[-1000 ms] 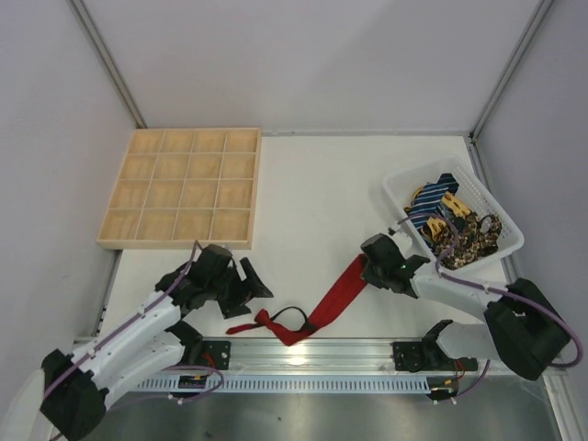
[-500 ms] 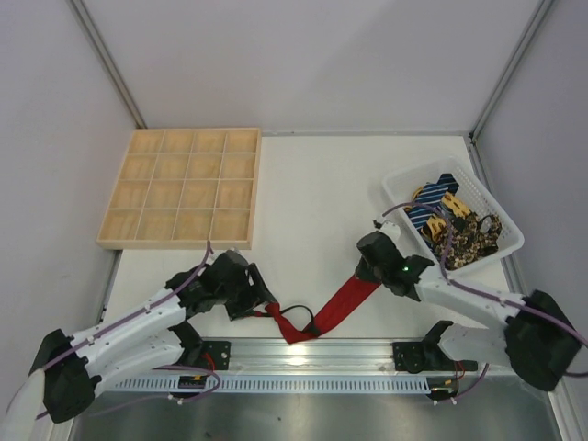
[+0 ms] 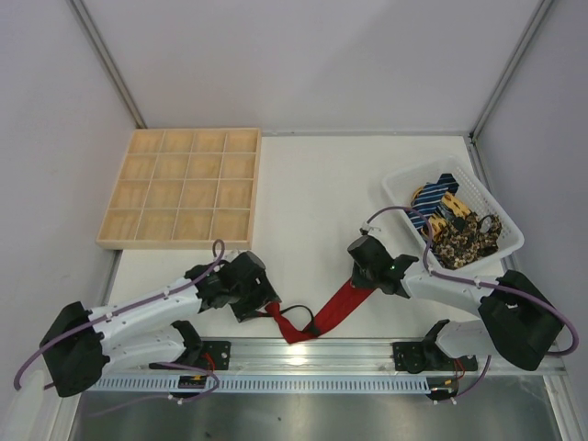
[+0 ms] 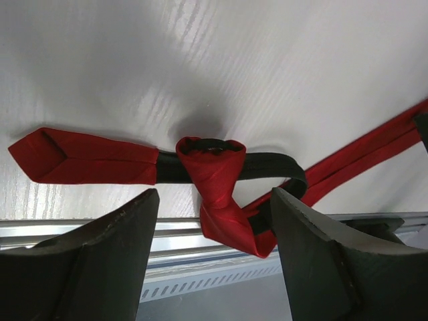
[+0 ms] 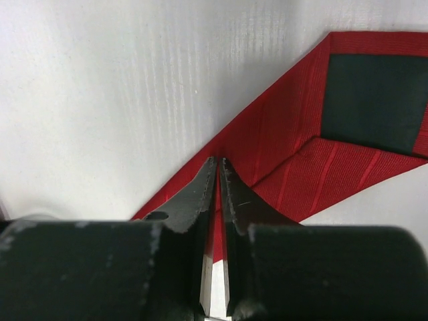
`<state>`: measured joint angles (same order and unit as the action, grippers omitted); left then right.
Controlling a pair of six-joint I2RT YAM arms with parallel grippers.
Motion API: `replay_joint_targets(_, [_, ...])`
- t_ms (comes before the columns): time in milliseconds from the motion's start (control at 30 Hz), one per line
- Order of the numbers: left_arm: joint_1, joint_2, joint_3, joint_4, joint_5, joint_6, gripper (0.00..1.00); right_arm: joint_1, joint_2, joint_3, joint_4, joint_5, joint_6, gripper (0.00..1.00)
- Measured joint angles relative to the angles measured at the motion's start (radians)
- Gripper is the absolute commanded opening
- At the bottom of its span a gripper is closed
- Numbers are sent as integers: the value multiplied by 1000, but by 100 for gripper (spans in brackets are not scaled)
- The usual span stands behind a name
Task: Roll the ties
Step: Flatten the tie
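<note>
under left claw (image 4: 210, 251), red tie (image 4: 214, 180) knotted, seemingly

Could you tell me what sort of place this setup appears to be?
Probably a robot test cell: plain white table with grey panel walls, a wooden grid tray, a white basket of ties and a red tie.

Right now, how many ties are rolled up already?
None yet. The wooden tray has no ties in it. The red tie lies stretched out on the table; the right hand pinches its wide end, and the left hand is open around the narrow, twisted end. More ties wait in the basket.
</note>
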<state>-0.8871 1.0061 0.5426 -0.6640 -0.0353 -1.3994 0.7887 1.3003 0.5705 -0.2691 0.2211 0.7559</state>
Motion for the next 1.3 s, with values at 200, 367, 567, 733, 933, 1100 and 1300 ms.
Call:
replay_joint_targets(200, [-29,111,24,5,-16,-41,71,-8,-6,-19,18,-16,-13,9])
replay_joint_targets(367, [-34,144,30,12,-30,-66,68,-10,-48,-44,20,-28,-22,9])
replay_joint_targets(567, [-37,137,54,-13,-53,-76,68,-12,-82,-56,19,-28,-28,9])
replay_joint_targets(733, [-37,127,137,-43,-76,-73,69,-12,-83,-66,18,-29,-28,9])
replay_joint_targets(933, [-38,161,171,-47,-90,-65,69,-14,-83,-66,19,-29,-29,9])
replay_joint_targets(1100, [-39,212,171,-53,-90,-65,69,-18,-100,-66,11,-29,-32,9])
replay_joint_targets(1300, [-39,247,171,-50,-93,-65,68,-24,-119,-68,10,-28,-31,9])
